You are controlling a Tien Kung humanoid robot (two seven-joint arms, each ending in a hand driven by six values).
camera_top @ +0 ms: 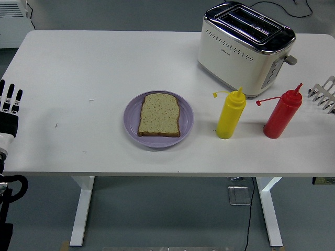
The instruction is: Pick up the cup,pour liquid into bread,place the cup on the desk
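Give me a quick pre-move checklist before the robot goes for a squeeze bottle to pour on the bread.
1. Bread lies flat on the purple plate: ok.
2. Red bottle upright, cap hanging open on its tether: ok.
3. Yellow bottle upright, apart from the red one: ok.
4. Right hand in view and ready to grasp: not ok, it is out of frame.
5. Left hand at the table's left edge, fingers extended, clear of the plate: ok.
6. Toaster stands behind both bottles, not touching them: ok.
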